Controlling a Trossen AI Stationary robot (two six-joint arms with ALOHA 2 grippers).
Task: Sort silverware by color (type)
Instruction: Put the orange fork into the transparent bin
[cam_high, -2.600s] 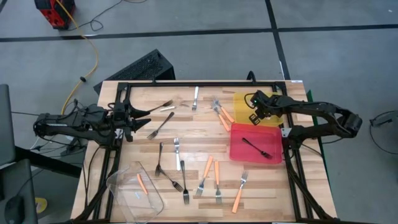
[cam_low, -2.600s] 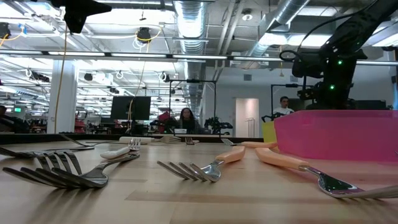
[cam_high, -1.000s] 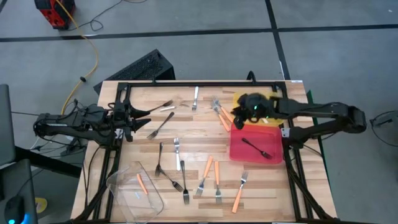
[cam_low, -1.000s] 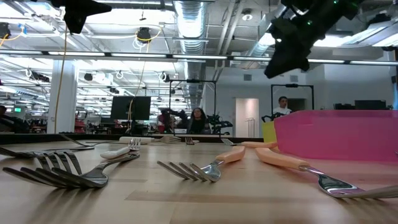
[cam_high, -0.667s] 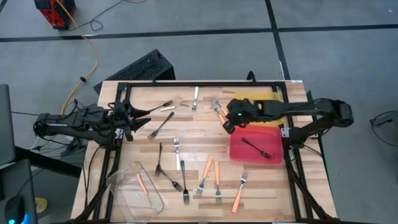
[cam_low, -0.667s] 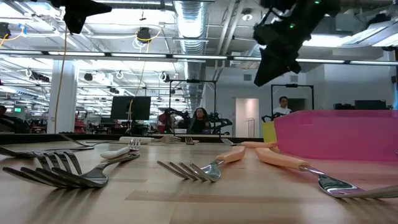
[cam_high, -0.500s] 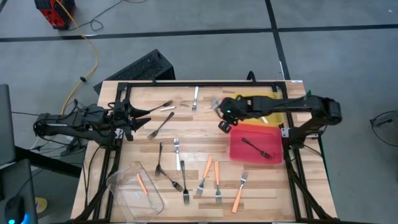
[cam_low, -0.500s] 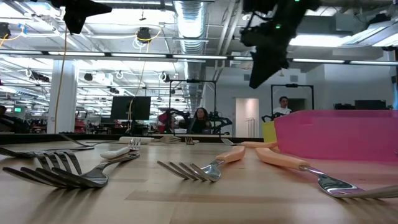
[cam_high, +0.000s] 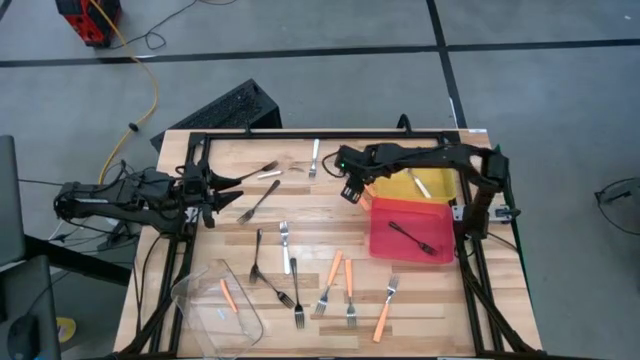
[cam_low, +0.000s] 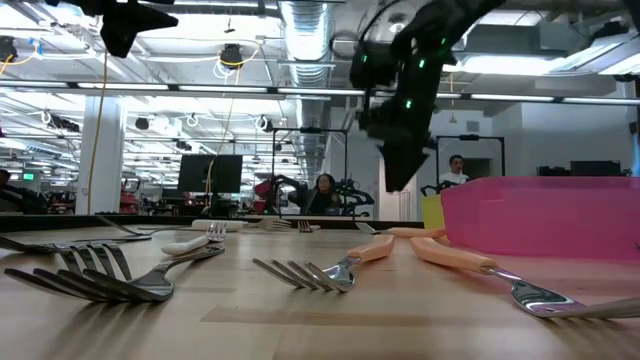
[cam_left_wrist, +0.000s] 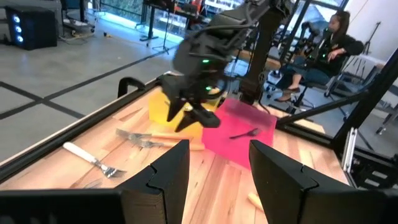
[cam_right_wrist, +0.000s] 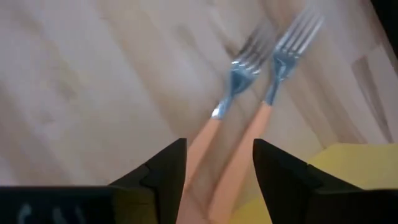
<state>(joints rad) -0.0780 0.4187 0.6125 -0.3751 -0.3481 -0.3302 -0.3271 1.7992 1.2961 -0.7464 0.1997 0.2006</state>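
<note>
Two orange-handled forks lie side by side on the wood next to the yellow tray. My right gripper hangs open above their handles, pointing steeply down and touching nothing. In the yellow tray rests a white-handled fork; in the red tray, a black fork. More orange, white and dark forks are scattered over the table. My left gripper waits open and empty at the table's left side.
A clear plastic tub at the near left corner holds an orange fork. A black frame runs round the table. Loose forks lie mid-table and toward the near edge. People sit in the room beyond.
My right gripper has swung from above the yellow tray toward the table's left, risen a little and tipped to point steeply at the two orange forks. The left arm has kept still.
</note>
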